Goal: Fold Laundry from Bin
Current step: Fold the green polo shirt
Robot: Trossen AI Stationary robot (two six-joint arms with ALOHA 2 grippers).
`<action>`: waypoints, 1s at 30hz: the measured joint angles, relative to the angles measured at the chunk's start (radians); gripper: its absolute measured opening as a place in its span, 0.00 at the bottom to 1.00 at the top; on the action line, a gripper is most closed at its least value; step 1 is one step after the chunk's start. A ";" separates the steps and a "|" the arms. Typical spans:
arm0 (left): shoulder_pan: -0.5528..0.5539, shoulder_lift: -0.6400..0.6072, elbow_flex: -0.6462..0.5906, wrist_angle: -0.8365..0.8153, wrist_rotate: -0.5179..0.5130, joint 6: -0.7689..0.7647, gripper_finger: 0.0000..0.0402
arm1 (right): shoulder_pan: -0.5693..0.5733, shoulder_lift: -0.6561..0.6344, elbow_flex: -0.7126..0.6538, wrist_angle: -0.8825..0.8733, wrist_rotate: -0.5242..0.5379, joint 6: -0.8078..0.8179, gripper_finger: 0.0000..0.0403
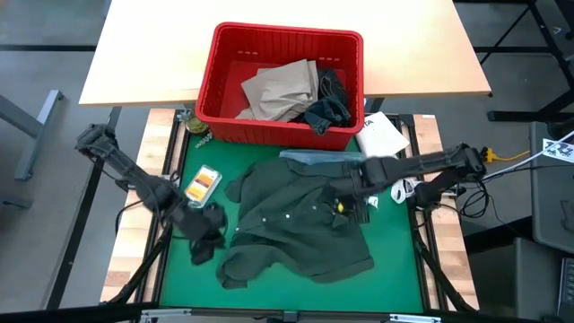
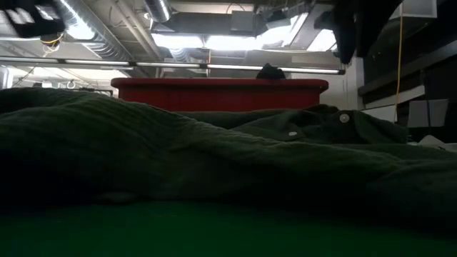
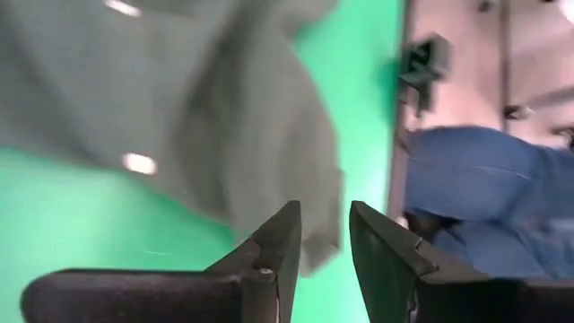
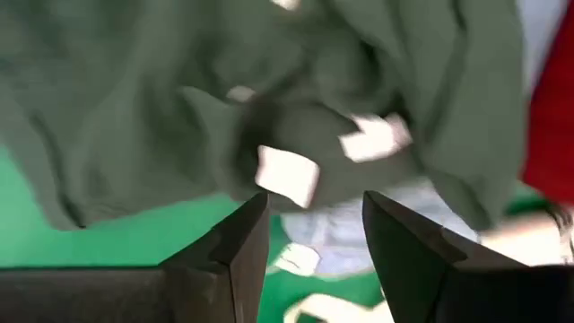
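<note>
Green mat: green shirt hides light-blue garment.

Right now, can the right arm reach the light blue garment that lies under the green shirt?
Probably not directly: the dark green shirt covers most of the light blue garment, and the open right gripper sits over the shirt.

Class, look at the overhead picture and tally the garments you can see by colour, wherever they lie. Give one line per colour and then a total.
Dark green shirt, spread on the mat: 1
Light blue garment, edge showing beside the shirt: 1
Tan trousers, in the red bin: 1
Dark blue jeans, in the bin: 1
Total: 4
</note>
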 joint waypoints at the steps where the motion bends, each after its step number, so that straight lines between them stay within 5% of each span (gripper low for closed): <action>1: -0.029 0.007 -0.012 0.032 -0.003 -0.012 0.23 | 0.031 0.000 0.000 0.020 0.003 0.000 0.44; 15: -0.267 0.275 -0.036 0.224 -0.041 -0.239 0.27 | 0.349 0.000 0.000 0.355 0.253 -0.001 0.44; 30: -0.284 0.512 -0.036 0.414 -0.152 -0.243 0.27 | 0.411 0.093 0.001 0.477 0.327 -0.002 0.44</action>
